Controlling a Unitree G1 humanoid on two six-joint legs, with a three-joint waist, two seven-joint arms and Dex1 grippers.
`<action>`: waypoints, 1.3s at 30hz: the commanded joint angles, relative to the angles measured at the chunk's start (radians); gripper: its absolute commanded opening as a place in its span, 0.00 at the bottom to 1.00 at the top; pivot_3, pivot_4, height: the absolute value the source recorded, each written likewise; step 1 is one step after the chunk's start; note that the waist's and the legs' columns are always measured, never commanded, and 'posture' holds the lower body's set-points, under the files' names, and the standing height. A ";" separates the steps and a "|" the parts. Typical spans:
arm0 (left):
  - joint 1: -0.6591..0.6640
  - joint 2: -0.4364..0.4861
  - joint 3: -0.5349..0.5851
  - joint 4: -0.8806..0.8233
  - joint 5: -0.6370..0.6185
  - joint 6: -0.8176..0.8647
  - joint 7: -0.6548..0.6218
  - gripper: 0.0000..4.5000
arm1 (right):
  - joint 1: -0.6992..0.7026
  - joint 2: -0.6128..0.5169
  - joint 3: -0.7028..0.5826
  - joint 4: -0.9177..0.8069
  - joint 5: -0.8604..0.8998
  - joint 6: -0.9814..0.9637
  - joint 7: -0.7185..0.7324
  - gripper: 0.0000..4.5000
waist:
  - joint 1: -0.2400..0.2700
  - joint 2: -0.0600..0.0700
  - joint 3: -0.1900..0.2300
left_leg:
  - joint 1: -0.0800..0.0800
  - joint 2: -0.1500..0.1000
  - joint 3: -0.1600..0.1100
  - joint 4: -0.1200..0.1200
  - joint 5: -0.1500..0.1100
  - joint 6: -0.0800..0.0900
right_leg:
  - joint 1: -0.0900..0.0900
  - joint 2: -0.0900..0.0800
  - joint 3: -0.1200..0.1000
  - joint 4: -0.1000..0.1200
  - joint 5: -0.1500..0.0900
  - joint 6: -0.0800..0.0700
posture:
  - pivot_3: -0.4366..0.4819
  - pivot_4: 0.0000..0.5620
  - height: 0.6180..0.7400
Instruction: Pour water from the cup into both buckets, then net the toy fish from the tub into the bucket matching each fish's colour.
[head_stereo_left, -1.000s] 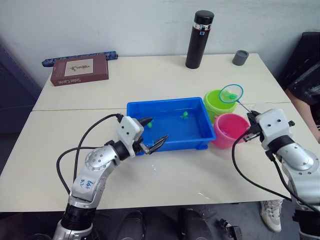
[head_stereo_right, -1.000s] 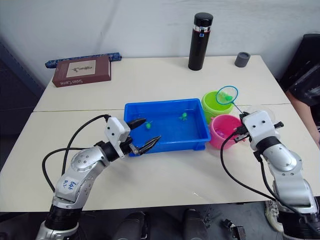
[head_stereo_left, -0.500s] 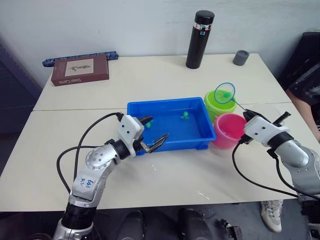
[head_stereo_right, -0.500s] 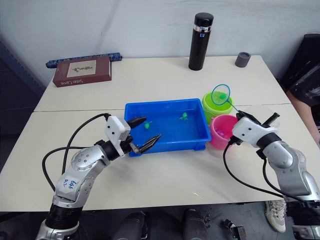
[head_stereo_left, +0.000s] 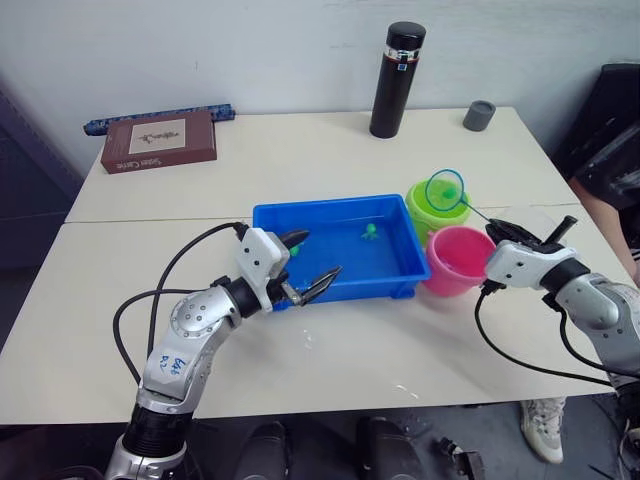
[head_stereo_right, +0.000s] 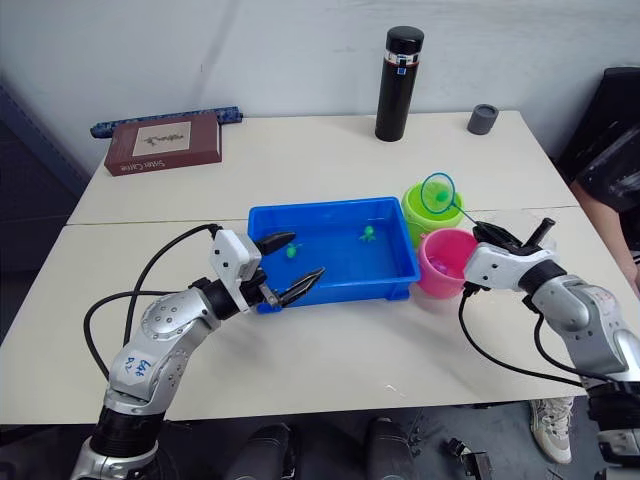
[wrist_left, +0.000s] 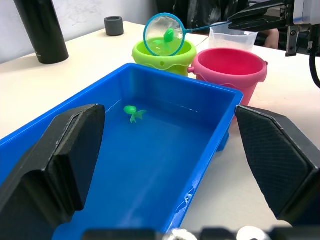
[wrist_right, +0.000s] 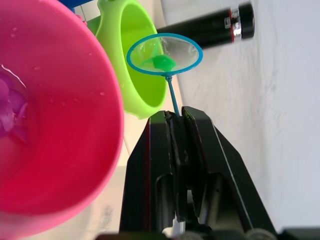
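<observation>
Right end effector: clamped on net handle | net with green fish held over green bucket | pink bucket just beside it, pink fish inside | left end effector: fingers apart at near rim of tub | tub on bench, green fish in water | clear cup behind pink bucket.

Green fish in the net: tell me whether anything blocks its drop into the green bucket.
Nothing visible does. The right gripper holds the net with the green fish over the open mouth of the green bucket; the pink bucket stands beside it.
</observation>
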 joint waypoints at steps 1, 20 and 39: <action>-0.004 -0.002 0.001 -0.049 -0.016 -0.012 -0.003 0.99 | -0.030 -0.066 0.028 0.053 -0.103 -0.103 -0.081 0.00 | 0.000 0.000 0.000 | 0.000 0.000 0.000 0.000 0.000 0.000 | 0.000 0.000 0.000 0.000 0.000 0.000 | 0.48 0.27 1.00; 0.023 -0.004 -0.002 -0.053 -0.011 -0.021 -0.001 0.99 | -0.171 -0.111 0.038 0.026 -0.131 -0.097 -0.126 0.00 | -0.002 0.000 0.000 | 0.001 0.000 0.002 0.000 0.003 -0.005 | 0.000 0.000 0.002 0.000 0.000 0.000 | 0.48 0.27 1.00; 0.090 0.003 0.047 -0.142 -0.020 0.059 0.065 0.99 | -0.028 0.323 -0.227 -0.847 1.276 1.607 0.146 0.00 | 0.005 0.000 0.000 | -0.001 0.002 -0.010 0.000 -0.001 0.002 | 0.000 -0.002 0.000 0.002 0.000 -0.001 | 0.48 0.27 1.00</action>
